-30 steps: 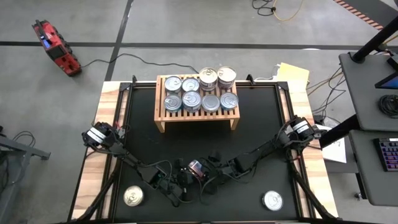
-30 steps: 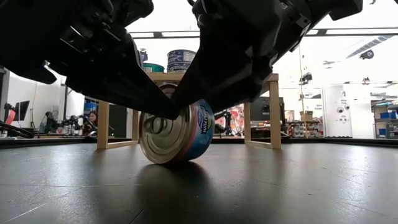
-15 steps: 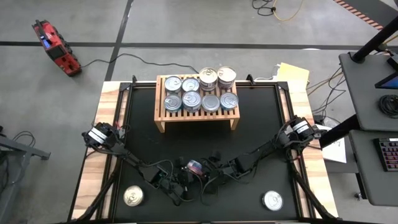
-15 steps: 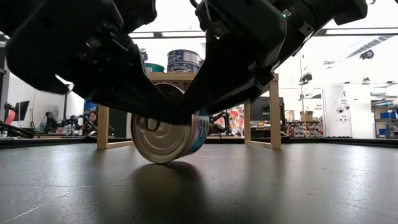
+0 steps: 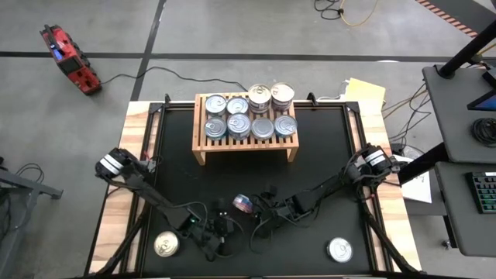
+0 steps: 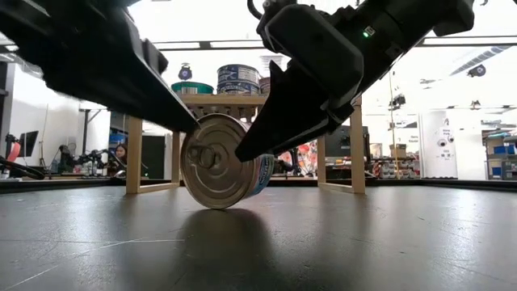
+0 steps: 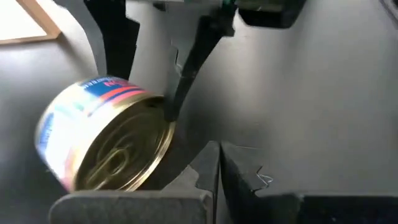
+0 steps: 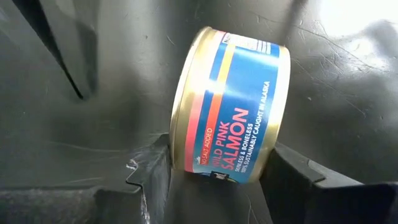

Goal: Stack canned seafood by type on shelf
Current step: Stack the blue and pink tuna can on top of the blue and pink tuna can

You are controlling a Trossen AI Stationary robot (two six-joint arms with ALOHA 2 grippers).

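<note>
**Salmon tin on its edge in my right gripper**

I see my right gripper [image 5: 249, 208] low over the near middle of the black mat [image 5: 325, 147]. Its two fingers [image 8: 149, 171] press on the flat ends of a salmon tin [image 8: 230, 106], one on each side. The tin stands on its edge, not flat. It has a gold lid and a blue label with a red stripe. From the low camera, the round gold lid faces me and the bottom of the tin touches the mat.

My left gripper [image 5: 219, 230] is just beside the tin, a little nearer to me. Its fingers are pressed together and hold nothing. It does not touch the tin.

The shelf [image 5: 246, 147] stands at the far side of the mat, well apart from both grippers. On it I count eight spots with tins [image 5: 252, 115] in two rows of four, some stacked two high. The two at the far right end of the back row look taller than the rest.

Two more tins lie flat on the mat close to me. One [image 5: 166, 245] is at the near left corner and one [image 5: 339, 249] is at the near right corner. The left one shows a pale gold lid, the right one a silver lid
</note>
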